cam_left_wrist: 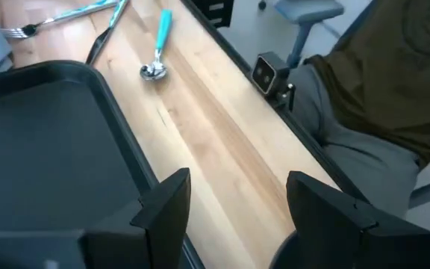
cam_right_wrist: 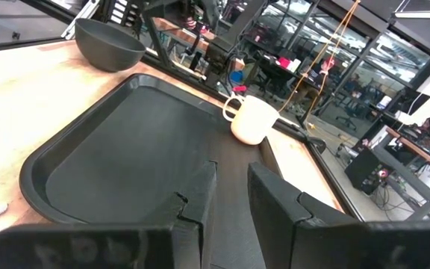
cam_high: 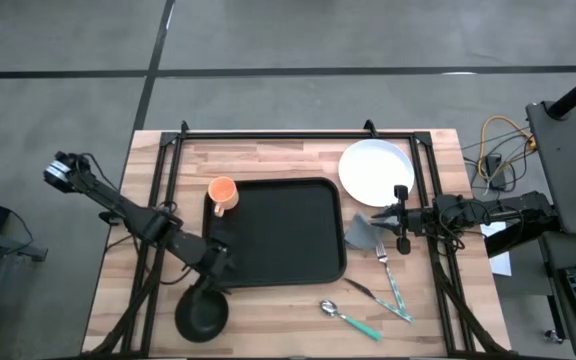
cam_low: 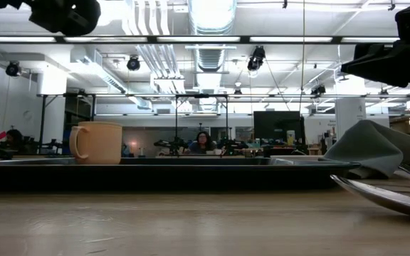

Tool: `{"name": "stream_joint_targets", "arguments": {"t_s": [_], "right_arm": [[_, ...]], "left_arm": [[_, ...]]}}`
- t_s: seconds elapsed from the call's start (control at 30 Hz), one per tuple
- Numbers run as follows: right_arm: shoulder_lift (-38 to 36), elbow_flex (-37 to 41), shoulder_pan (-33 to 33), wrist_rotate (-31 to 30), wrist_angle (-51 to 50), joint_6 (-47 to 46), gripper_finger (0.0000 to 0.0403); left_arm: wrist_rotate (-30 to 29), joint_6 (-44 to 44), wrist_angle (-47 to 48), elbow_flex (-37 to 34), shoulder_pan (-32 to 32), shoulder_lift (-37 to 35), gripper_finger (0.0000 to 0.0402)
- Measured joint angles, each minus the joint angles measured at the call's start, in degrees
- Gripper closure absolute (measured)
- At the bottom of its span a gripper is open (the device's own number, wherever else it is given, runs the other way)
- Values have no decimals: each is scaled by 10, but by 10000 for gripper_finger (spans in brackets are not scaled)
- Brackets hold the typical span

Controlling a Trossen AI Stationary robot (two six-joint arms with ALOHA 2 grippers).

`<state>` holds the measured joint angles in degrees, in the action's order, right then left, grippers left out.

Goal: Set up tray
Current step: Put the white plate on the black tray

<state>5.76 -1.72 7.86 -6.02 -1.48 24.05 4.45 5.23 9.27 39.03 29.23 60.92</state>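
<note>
**Tray centred, setting still to be laid**

Pale wooden planks form the table, framed by black rails, with an open workshop hall behind it. On it lies the tray, roughly in the middle: wide, flat, matte black, with rounded corners and a low raised rim, its bed bare except for an orange mug sitting at one corner. A white plate, a grey napkin, a fork and a spoon rest on the wood beside it, and a black bowl stands off the near corner.

The left end effector hovers at that near corner by the bowl, its fingers spread apart with nothing between them. The right end effector sits over the napkin just off the tray's side; its fingers stand slightly parted and hold nothing.

Likely the next piece goes in now. It would pay to grip the item by an edge clear of the rim, lift it fully over the rim, and set it down flat, away from the mug.
</note>
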Motion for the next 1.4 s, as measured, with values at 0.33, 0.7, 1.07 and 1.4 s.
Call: {"name": "stream_joint_targets", "arguments": {"t_s": [0.33,0.7,1.07,1.4], "right_arm": [[0,0,0,0,0,0,335],[0,0,0,0,0,2,335],[0,0,0,0,0,1,335],[0,0,0,0,0,0,335]], "left_arm": [[4,-2,-112,-126,1,-136,200],[27,0,-214,-266,1,-328,200],[79,-23,-212,-324,1,-465,200],[81,-47,-211,-371,1,-558,200]]}}
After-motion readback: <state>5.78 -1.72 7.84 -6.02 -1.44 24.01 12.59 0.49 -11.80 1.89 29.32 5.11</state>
